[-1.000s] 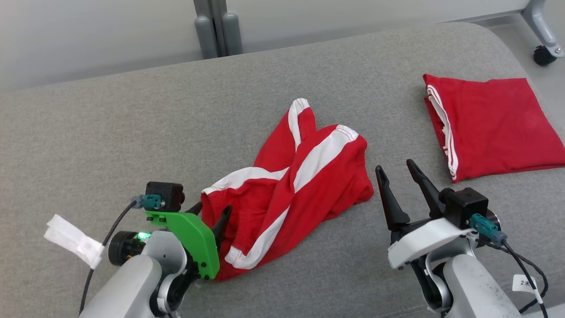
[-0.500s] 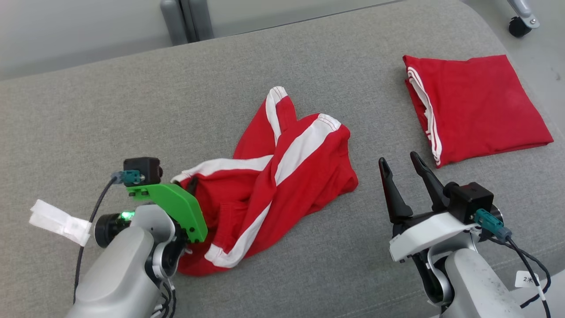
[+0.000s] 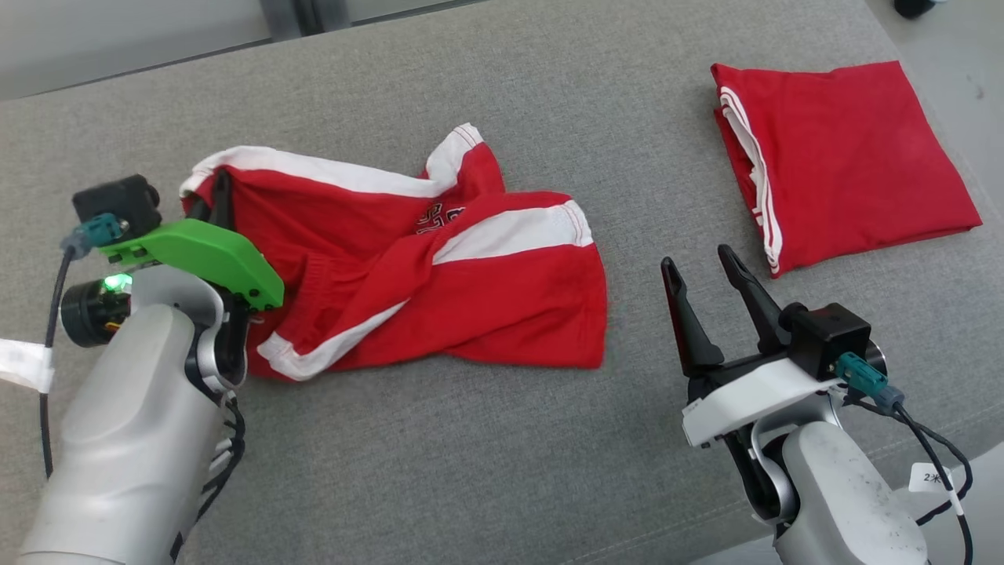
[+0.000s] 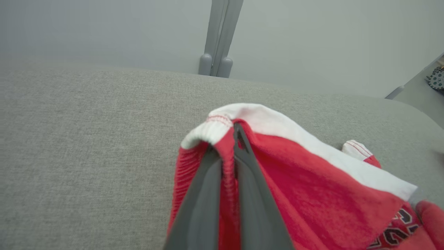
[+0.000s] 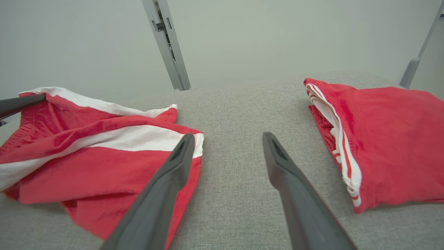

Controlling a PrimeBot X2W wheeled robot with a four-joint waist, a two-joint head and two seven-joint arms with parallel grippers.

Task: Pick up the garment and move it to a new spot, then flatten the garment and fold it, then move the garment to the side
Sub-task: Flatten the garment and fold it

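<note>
Head view: left pincer tight on garment, print illegible; right pincer spread.

On the left claw, the fingertips are mostly buried in the red waistband of the garment. Its dark print is creased under a fold. It is perhaps numerals, but unreadable, and the left wrist view's lower edge cuts it off.

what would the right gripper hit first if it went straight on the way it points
Likely only bare grey fabric cushion: the right gripper aims into the gap between the crumpled red-and-white shorts and the folded red garment; depth unclear.
</note>
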